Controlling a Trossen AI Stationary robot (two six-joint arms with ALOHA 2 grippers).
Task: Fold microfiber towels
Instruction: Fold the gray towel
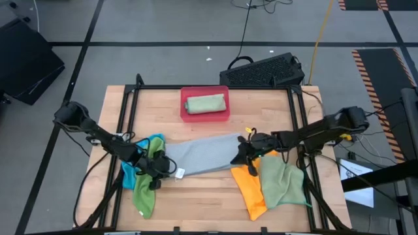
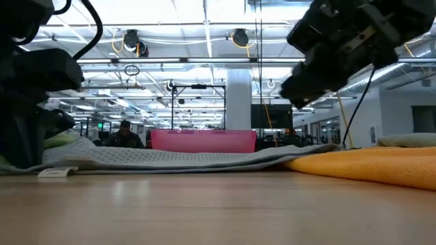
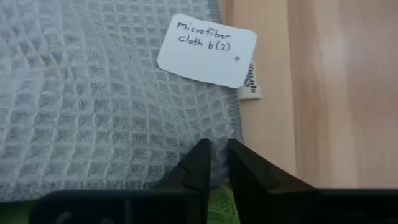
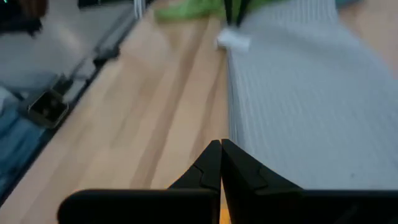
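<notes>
A light grey waffle towel [image 1: 202, 155] lies spread across the middle of the table. Its left near corner carries a white tag [image 3: 207, 50]. My left gripper [image 1: 163, 167] is down at that corner and shut on the towel's edge. My right gripper [image 1: 243, 154] is shut and empty. It hangs above the towel's right end, clear of the cloth in the low view [image 2: 300, 88]. An orange towel [image 1: 248, 188] and a green towel [image 1: 282, 183] lie at the near right. A blue towel [image 1: 130, 175] and a green towel [image 1: 145, 192] lie bunched at the left. My left gripper pinches the grey towel's left edge [image 3: 217, 144] between its two fingers, a little way from the tagged corner. The fingers come in low from the table's left. The towel lies flat on the table; whether one layer or several is held, I cannot tell.
A pink-red tray [image 1: 185, 98] holding a folded green towel [image 1: 206, 104] stands at the far middle of the table. A black case [image 1: 264, 70] lies on the floor beyond the far edge. Bare wood shows along the near edge between the towel piles.
</notes>
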